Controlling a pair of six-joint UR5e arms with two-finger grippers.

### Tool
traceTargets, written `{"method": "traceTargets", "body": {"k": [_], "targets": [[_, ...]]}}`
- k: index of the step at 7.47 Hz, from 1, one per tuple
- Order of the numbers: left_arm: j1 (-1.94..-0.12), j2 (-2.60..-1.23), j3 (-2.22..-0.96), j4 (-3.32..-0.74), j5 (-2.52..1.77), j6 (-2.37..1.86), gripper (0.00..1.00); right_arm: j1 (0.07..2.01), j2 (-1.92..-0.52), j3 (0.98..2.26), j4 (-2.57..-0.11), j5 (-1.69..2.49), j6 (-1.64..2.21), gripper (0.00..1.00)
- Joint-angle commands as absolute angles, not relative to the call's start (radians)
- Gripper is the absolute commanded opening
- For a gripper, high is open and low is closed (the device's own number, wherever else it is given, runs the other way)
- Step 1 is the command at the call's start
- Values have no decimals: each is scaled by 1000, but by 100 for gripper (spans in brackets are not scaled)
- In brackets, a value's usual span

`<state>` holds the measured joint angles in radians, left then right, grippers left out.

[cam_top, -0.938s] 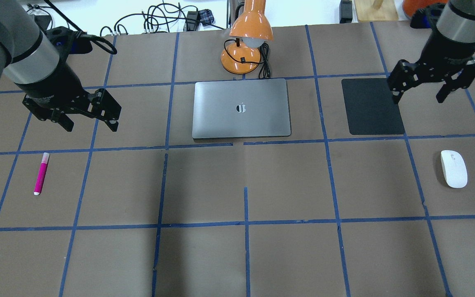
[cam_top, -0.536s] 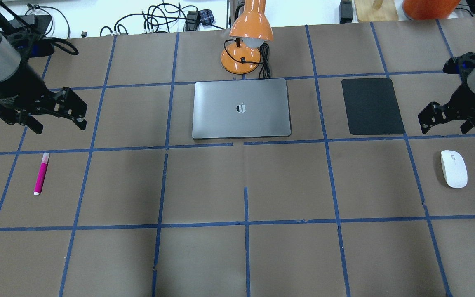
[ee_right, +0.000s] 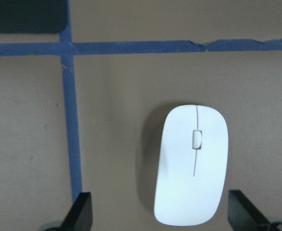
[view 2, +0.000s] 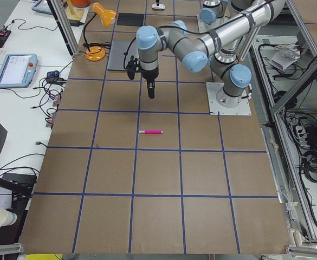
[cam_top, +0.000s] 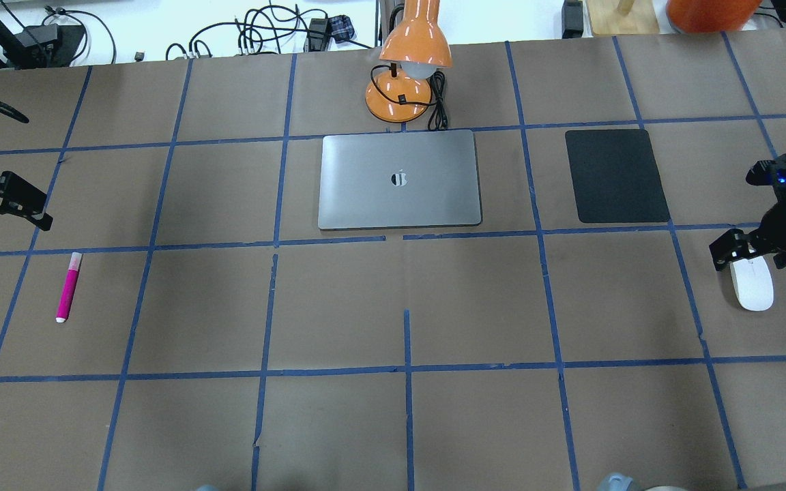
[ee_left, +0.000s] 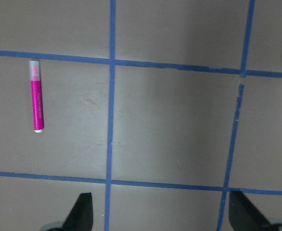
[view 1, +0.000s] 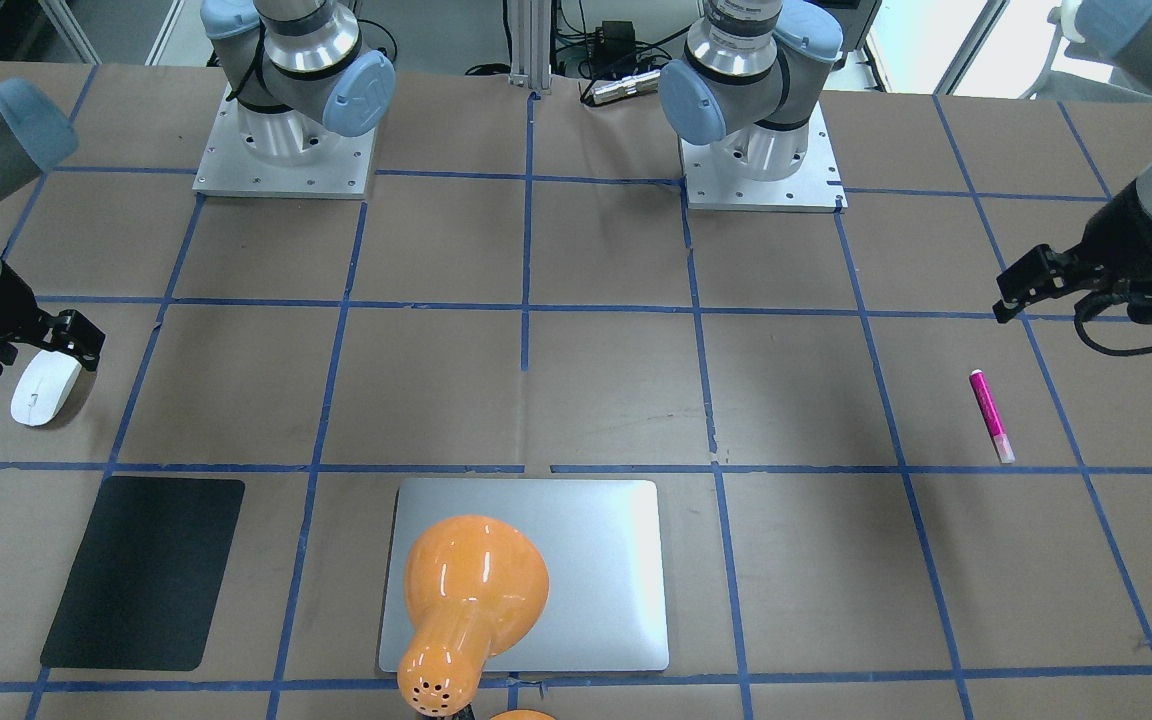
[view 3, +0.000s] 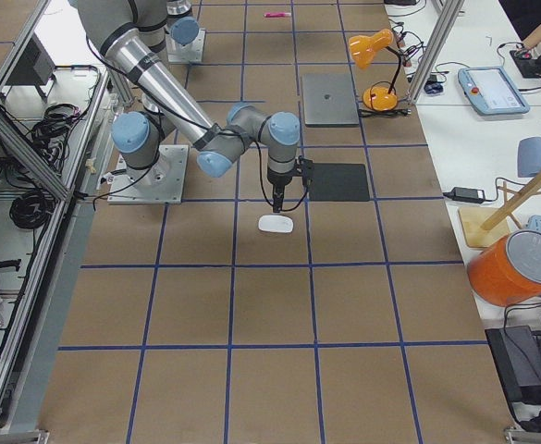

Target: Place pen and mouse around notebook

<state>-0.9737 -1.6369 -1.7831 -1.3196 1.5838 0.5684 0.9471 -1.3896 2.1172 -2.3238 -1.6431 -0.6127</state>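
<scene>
Jaws spread wide, the right gripper (cam_top: 750, 259) is hovering just above the white mouse (cam_top: 752, 288). The mouse is lying on the taped brown table (cam_top: 475, 307), well to the right of the closed silver notebook (cam_top: 400, 181) and nearer the robot than the black mat (cam_top: 617, 176). The left gripper (ee_left: 162, 211), equally wide, is hanging over bare table near the magenta pen (cam_top: 69, 286), which is lying far to the notebook's left.

Holds the left gripper (cam_top: 11, 226) well off to the left of the notebook (cam_top: 400, 179), pointed down, fingers spread wide. Holds the right gripper (cam_top: 750, 264) well off to the notebook's right, slightly nearer the robot, low, likewise spread wide.
</scene>
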Motion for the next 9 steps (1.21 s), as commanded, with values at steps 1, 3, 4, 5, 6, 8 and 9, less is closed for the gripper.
{"method": "traceTargets", "body": {"k": [1,3,4,5,6,8,9], "targets": [[-940,-1731,-1848,-1142,1588,623,100,897,-1324,2118,-2377,-1641,-716,100],[-927,-1782,-1848,-1138,1586,629,100,897,-1312,2122,-2390,-1641,-718,100],[-896,-1813,-1850,-1132,1583,627,100,897,-1284,2115,-2391,-1640,-718,100],[-887,-1851,-1855,-1129,1583,624,100,897,-1264,2114,-2391,-1638,-718,100],[-887,-1882,-1856,-1091,1583,617,100,897,-1264,2114,-2388,-1641,-718,100],[-887,-1933,-1861,-1031,1585,612,100,897,-1264,2114,-2384,-1641,-719,93],[-887,-1951,-1864,-981,1586,614,100,897,-1262,2114,-2385,-1643,-719,79]]}}
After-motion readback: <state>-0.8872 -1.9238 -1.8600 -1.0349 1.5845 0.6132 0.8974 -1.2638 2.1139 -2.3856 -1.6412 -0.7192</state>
